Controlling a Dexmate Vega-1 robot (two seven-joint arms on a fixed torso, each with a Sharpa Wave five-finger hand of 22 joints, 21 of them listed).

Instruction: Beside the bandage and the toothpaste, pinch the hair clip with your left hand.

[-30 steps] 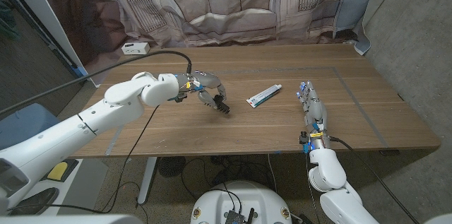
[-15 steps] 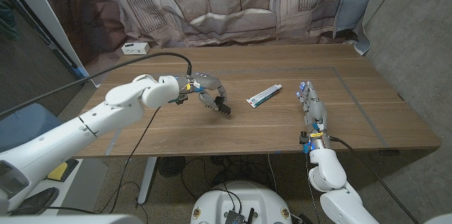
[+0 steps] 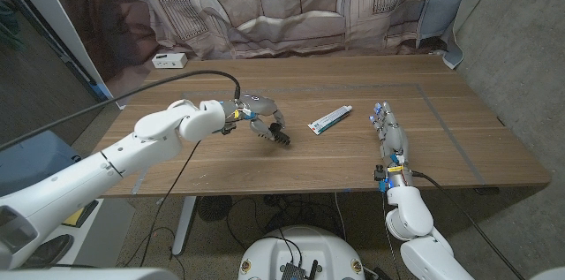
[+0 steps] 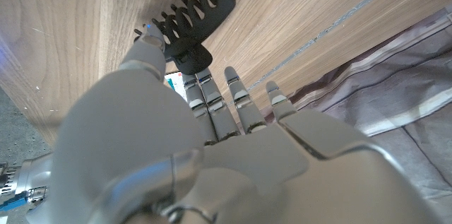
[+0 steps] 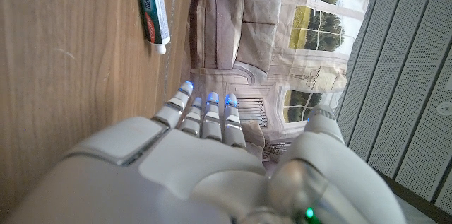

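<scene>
A small white box (image 3: 168,60) sits at the far left edge of the wooden surface (image 3: 459,143), well apart from everything else. Next along, the white left arm reaches in from the near-left corner, and its left hand (image 3: 256,114) is lowered over the middle-left of the surface. Between thumb and fingers it pinches the black plastic toothed hair clip (image 3: 278,134), which hangs from the fingertips with its teeth pointing down toward the wood; the head view does not settle whether the teeth touch the surface. In the left wrist view the clip (image 4: 192,20) shows as a comb of dark prongs with a rounded tab, gripped just past the fingertips (image 4: 150,37), while the other fingers reach out alongside it. A small colourful item shows close by the fingers there, too hidden to identify.

Just to the right of the clip lies the white toothpaste tube (image 3: 330,119) with blue-green print, flat and angled, its cap toward the far right. It lies near the clip but apart from it.

Further right, near the front edge, the right hand (image 3: 389,135) holds nothing, fingers straight and close together, pointing away from the robot. The right wrist view shows those extended fingers (image 5: 205,114) with the toothpaste tube (image 5: 152,6) beyond them.
</scene>
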